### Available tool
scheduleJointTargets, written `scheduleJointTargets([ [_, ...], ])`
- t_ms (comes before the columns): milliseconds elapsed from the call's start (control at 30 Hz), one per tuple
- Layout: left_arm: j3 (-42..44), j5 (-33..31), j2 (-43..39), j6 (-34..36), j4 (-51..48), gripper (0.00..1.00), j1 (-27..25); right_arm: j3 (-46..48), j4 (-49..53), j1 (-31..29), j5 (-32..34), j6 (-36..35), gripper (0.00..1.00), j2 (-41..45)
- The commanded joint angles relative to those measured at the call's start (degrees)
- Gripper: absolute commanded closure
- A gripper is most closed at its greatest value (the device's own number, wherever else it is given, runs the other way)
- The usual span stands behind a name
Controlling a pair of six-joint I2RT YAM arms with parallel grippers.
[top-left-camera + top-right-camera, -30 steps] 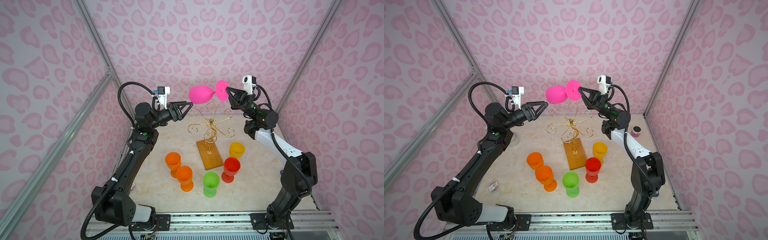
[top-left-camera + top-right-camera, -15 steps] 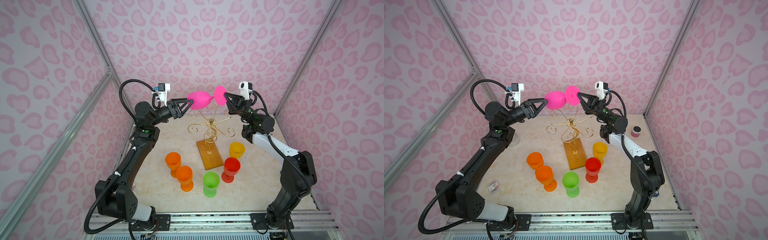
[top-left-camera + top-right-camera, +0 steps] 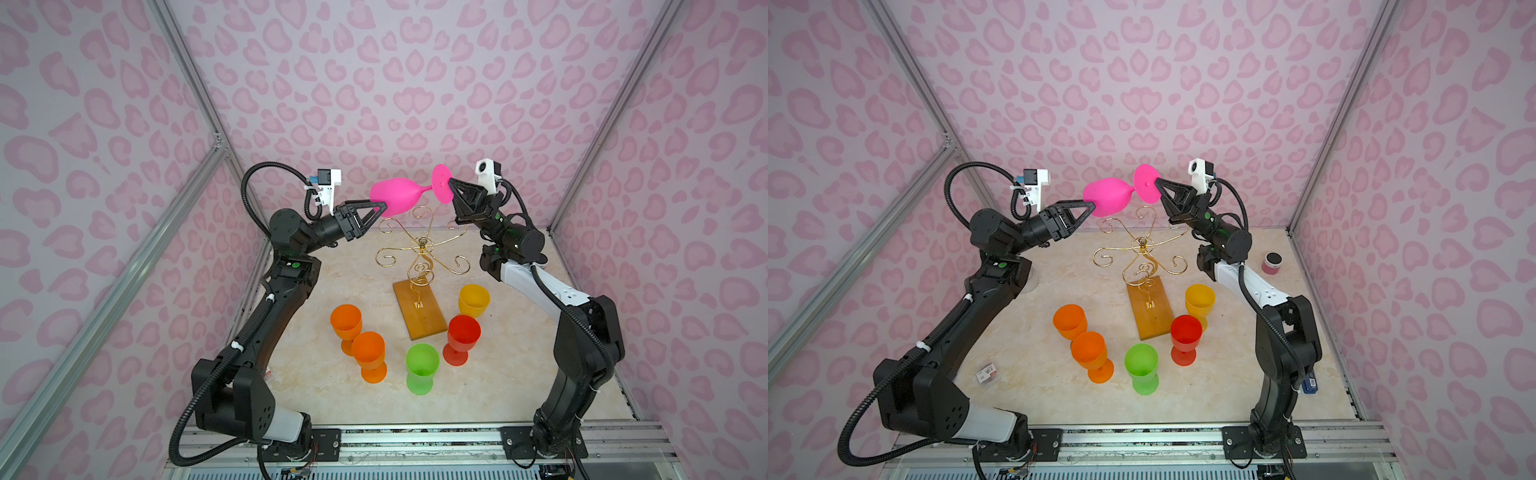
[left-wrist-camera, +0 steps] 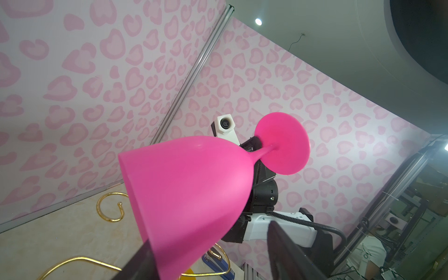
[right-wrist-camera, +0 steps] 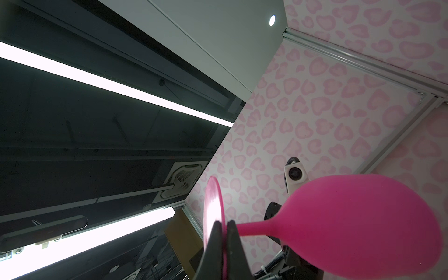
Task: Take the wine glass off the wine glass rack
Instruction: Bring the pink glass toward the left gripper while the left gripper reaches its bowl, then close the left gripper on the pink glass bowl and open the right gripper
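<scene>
Held the pink wine glass [image 3: 397,194] sideways just above the rack [image 3: 419,309], off its hooks. Pinched the foot in the right claw [image 3: 450,183]; straddled the bowl with the left claw [image 3: 383,205], jaws apart. Looked light, stiff, slick: judged the foot safest.

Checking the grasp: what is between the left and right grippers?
The pink wine glass, sideways above the rack: right gripper pinches its foot, left gripper flanks its bowl. Both top views show it.
</scene>
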State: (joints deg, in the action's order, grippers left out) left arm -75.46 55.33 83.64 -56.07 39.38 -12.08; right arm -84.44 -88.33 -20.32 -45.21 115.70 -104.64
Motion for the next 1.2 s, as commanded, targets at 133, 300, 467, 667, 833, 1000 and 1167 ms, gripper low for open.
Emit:
scheduleJointTargets([
  [133, 0.4, 2.1, -1.2, -1.9, 5.8, 0.50, -0.5, -0.2, -1.0, 1.0, 0.9, 3.3, 1.00, -1.4],
  [300, 0.2, 2.1, -1.5, -2.7, 6.7, 0.60, -1.0, -0.2, -0.9, 1.6, 1.8, 4.7, 1.00, -1.8],
  [467, 0.1, 2.2, -1.8, -3.2, 6.9, 0.69, -1.5, -0.2, -1.0, 1.7, 1.9, 5.3, 1.00, -2.1],
  [667, -0.1, 2.4, -2.3, -3.6, 6.9, 0.77, -2.2, -0.2, -1.0, 2.0, 1.8, 6.0, 1.00, -2.6],
  [833, -0.4, 2.4, -2.2, -4.0, 7.1, 0.83, -2.6, -0.2, -1.0, 2.5, 1.5, 6.6, 0.97, -2.5],
  [1000, -0.6, 2.4, -2.3, -4.4, 7.3, 0.98, -2.8, -0.2, -1.0, 3.5, 1.4, 6.6, 0.88, -1.9],
  [1167, -0.8, 2.5, -2.6, -4.5, 7.3, 0.98, -2.7, -0.2, -0.9, 4.8, 1.3, 6.6, 0.79, -1.4],
])
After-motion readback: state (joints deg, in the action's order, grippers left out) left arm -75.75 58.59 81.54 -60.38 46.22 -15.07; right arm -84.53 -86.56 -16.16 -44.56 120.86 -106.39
